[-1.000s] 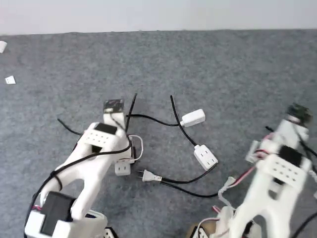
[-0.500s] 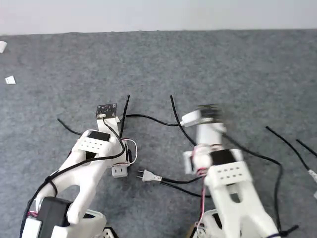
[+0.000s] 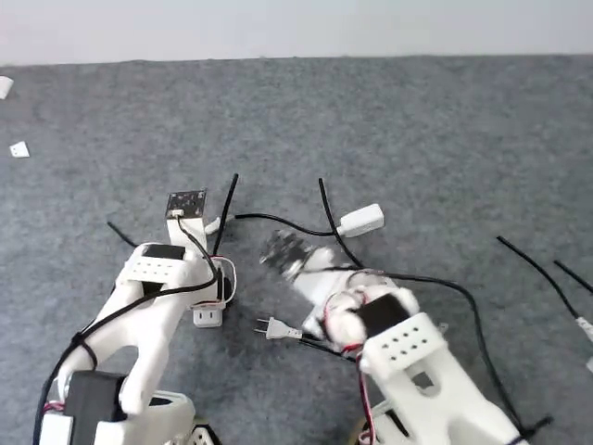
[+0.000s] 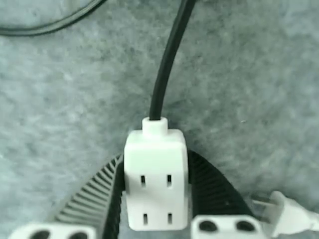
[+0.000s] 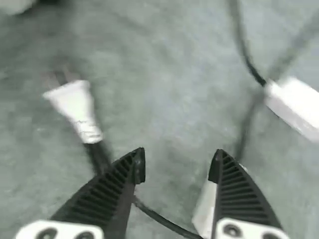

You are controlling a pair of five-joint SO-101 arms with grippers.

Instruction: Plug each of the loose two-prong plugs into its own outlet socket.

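A: Grey carpeted desk (image 3: 435, 120), and the right gripper (image 5: 178, 154) has swung in from the right edge, jaws wide, hovering just beside the loose plug (image 5: 75, 107).

B: Left gripper (image 4: 155, 160) stays clamped on a socket block (image 4: 155, 184), dragged slightly aside, plug near it. Pickup comes next, I'd say.
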